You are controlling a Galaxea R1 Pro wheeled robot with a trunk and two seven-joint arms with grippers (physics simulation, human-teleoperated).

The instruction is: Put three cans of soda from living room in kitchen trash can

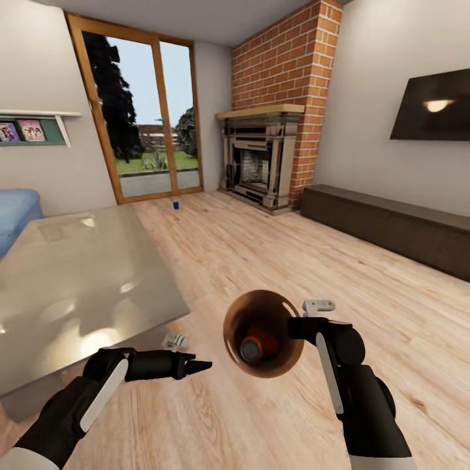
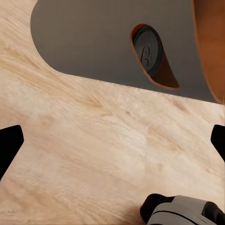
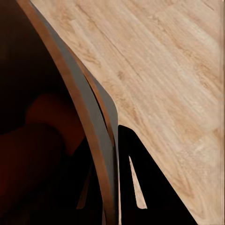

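Head view shows the robot in the living room, carrying the tash can (image 1: 263,333) in its right gripper (image 1: 301,326), which is clamped on the bucket's thin wall at the rim. The bucket hangs above the plank floor (image 1: 274,248), tilted so its mouth faces the camera, and an orange can of soda (image 1: 256,344) lies inside against the bottom. Carrying the bucket along likely lets the robot gather cans where they stand instead of ferrying each one. In the left wrist view that can's grey top (image 2: 148,51) peeks through the oval hand-hole. The left gripper (image 1: 194,367) holds nothing and points toward the bucket, just off the near corner of the shiny low table (image 1: 78,281); its fingers (image 2: 10,143) stand wide apart, probably ready for the next pick. A dark blue can (image 1: 175,204) stands on the floor near the glass door (image 1: 140,111), well beyond the table's far edge.
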